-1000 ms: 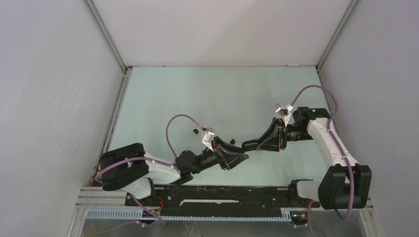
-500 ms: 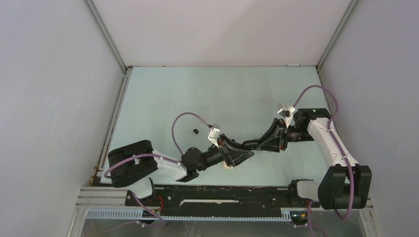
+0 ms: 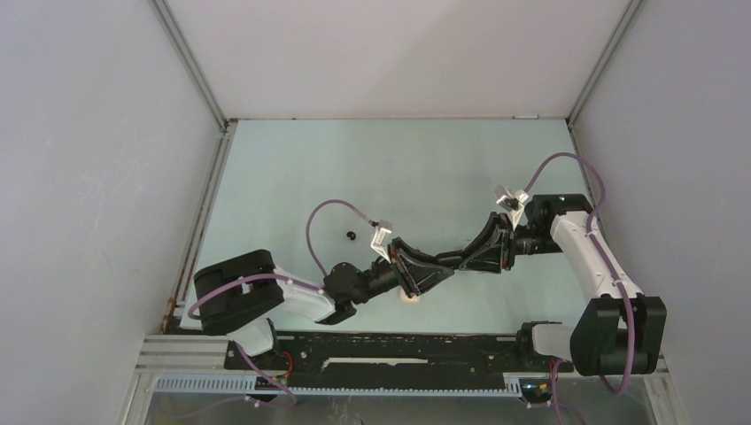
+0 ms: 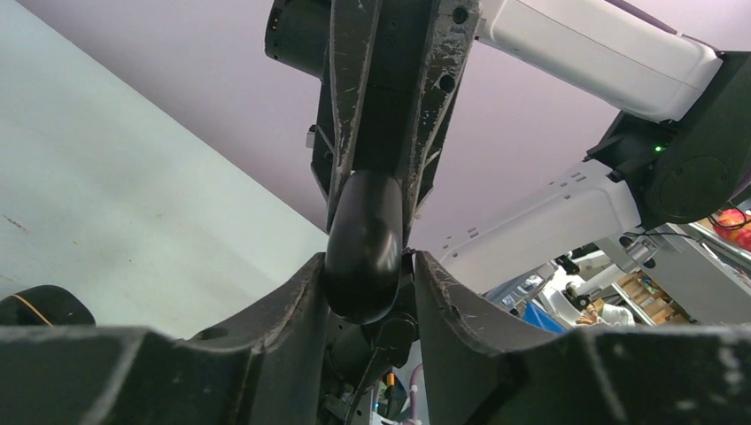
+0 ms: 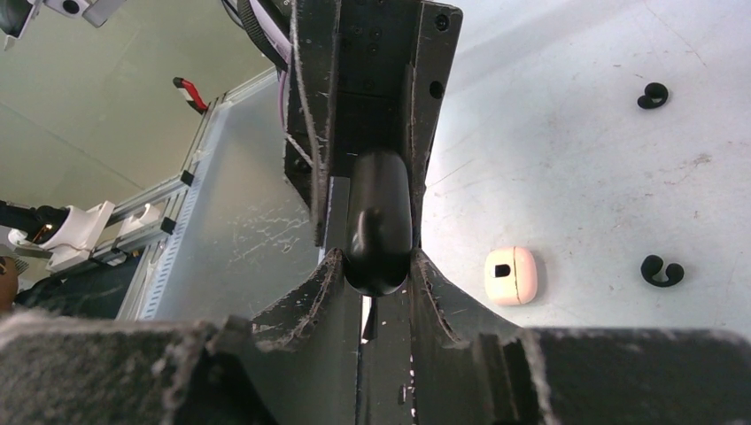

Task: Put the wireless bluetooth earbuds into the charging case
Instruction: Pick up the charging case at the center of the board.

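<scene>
Two grippers meet tip to tip over the table (image 3: pixel 292 168), and between them we see one black case (image 4: pixel 363 235) held from both ends; the left gripper (image 4: pixel 368 270) has its fingers partly closed, pressing the case's rounded end on both sides; the right gripper (image 5: pixel 376 261) pinches the opposite end more narrowly. None of the black earbuds (image 5: pixel 661 271) is in a case; we count two lying loose on the table in the right wrist view, well apart from each other, the nearer one well to the right of a cream case (image 5: pixel 511 274).
</scene>
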### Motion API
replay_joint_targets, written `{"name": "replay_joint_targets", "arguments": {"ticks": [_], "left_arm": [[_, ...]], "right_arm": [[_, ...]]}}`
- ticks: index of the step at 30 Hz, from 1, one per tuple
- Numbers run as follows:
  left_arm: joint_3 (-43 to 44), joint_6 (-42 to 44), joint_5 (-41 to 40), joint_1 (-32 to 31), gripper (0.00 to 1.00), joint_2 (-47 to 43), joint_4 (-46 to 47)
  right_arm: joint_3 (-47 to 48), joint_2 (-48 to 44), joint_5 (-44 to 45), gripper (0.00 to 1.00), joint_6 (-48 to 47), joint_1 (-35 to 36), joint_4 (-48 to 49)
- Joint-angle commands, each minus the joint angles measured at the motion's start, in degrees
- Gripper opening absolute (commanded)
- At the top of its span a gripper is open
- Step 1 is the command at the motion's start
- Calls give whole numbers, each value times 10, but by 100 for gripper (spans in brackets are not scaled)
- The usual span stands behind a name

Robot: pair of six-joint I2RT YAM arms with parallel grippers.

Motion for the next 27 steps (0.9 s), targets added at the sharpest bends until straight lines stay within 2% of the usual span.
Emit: {"name": "replay_joint_targets", "arguments": {"ticks": [1, 7, 11, 13, 14, 19, 21, 23, 27], "left_arm": [[-1, 28, 11, 6, 40, 5, 28], [2, 39, 37, 9, 32, 5, 28], [7, 39, 51, 9, 33, 10, 28], [11, 45, 62, 9, 28, 13, 28], [13, 48, 69, 9, 20, 16, 28], [11, 98, 107, 7, 1, 21, 28], [-3, 140, 110, 2, 0, 17, 27], [-18, 178, 109, -4, 0, 14, 27], [-45, 249, 102, -18, 0, 11, 27]], "right_arm": [[15, 4, -15, 12, -1, 3, -20], [15, 13, -10, 12, -4, 5, -20], [15, 15, -3, 12, -8, 7, -22], [15, 16, -1, 13, -8, 7, -22], [15, 17, 0, 15, -9, 7, -22], [17, 17, 18, 41, 14, 6, -4], [23, 17, 28, 45, 54, 5, 21], [26, 15, 41, 58, 115, 9, 55], [25, -4, 92, 76, 215, 54, 115]]}}
